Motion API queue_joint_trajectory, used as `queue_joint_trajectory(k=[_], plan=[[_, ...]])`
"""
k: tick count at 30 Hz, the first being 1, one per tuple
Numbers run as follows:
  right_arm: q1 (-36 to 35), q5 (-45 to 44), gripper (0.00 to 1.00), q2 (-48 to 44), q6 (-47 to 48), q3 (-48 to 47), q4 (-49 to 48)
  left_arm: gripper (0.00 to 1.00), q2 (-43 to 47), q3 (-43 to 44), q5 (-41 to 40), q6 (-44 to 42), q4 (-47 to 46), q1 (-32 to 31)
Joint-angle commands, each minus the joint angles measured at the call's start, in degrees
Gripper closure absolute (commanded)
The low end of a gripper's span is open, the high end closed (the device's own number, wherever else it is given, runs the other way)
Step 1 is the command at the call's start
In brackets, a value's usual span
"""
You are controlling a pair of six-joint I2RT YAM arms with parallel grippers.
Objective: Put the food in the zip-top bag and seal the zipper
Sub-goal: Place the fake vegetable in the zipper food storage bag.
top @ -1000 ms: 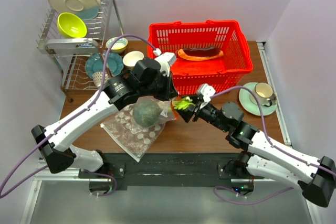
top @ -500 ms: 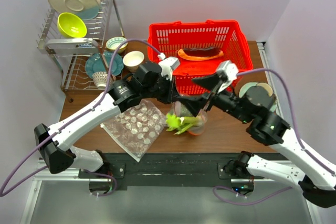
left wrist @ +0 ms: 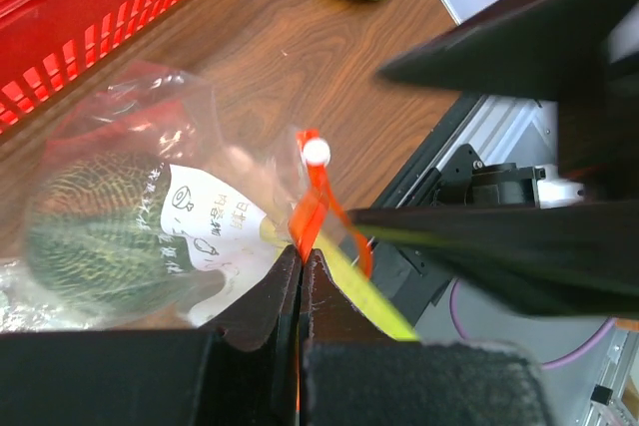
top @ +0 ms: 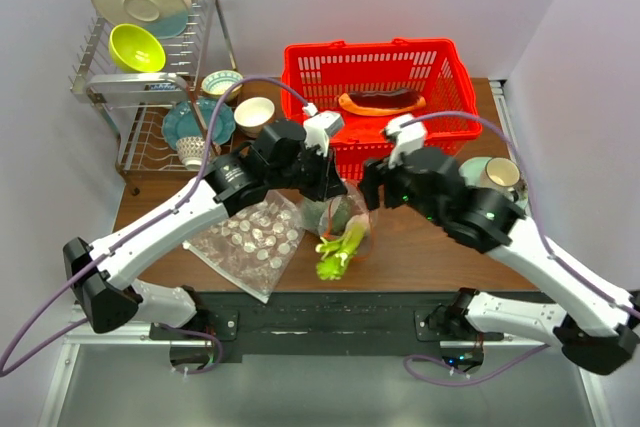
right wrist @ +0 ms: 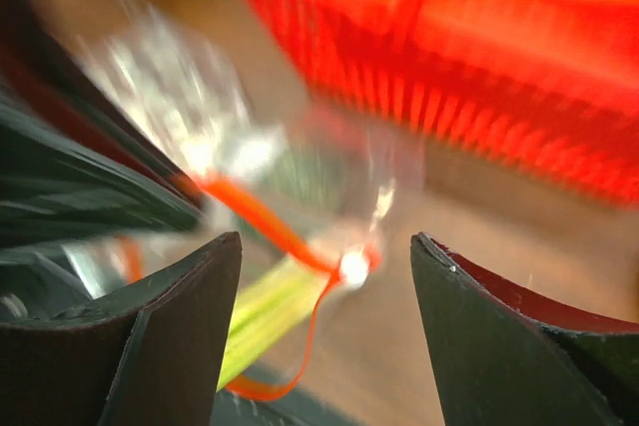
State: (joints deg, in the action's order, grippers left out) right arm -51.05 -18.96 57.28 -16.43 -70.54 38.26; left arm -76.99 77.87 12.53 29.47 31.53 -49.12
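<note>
My left gripper (top: pixel 326 185) (left wrist: pixel 303 254) is shut on the orange-red zipper (left wrist: pixel 318 202) and holds the clear zip-top bag (top: pixel 345 215) up off the table. The dark green ball (left wrist: pixel 88 228) sits inside the bag. The light-green stalks (top: pixel 340 251) (right wrist: pixel 262 312) lie at the bag's mouth and point toward the table's front edge; how far inside they reach is unclear. My right gripper (top: pixel 369 187) (right wrist: pixel 326 256) hovers open at the bag's mouth with the zipper and the stalks between its fingers. The red-brown slab (top: pixel 381 102) lies in the red basket (top: pixel 448 132).
A clear bag printed with white dots (top: pixel 248 244) lies flat to the left of the zip-top bag. A cup on a green saucer (top: pixel 497 181) stands at the right. A dish rack (top: pixel 150 67) with plates and bowls fills the back left.
My right gripper has let go of the stalks and pulled back to the right. The stalks now lie at the bag's mouth. The bag in my left gripper has swung rightward off the dotted bag.
</note>
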Motion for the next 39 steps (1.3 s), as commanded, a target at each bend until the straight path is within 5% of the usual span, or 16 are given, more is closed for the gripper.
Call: queue_joint_trajectory(k=[1,9,16,18,19,30,39], plan=[[-0.19,7.08,0.29,0.21,-3.87,5.14,4.72,1.00,3.42,2.73,-0.67,-1.35,-1.38,0.61],[-0.19,8.76,0.35,3.72,-8.97,8.93,4.81,1.00,3.69,2.91,-0.93,-0.82,-1.03,0.61],[-0.19,12.10,0.69,6.26,-10.56,14.64,-1.78,1.00,4.48,3.34,-1.90,-0.73,0.20,0.87],[-0.19,11.58,0.97,6.97,-10.38,14.12,-1.88,1.00,4.83,3.35,-2.51,-0.82,0.72,0.96],[-0.19,10.71,1.00,7.15,-10.38,12.38,-1.18,1.00,4.92,3.35,-2.78,-0.82,0.99,1.05],[-0.19,0.16,1.00,6.70,-7.22,-18.30,17.63,1.00,1.67,4.58,-8.23,-4.77,15.57,3.94],[-0.11,1.47,1.00,9.08,-12.83,-9.20,12.90,0.97,-0.44,6.60,-2.96,-8.11,18.04,6.06]])
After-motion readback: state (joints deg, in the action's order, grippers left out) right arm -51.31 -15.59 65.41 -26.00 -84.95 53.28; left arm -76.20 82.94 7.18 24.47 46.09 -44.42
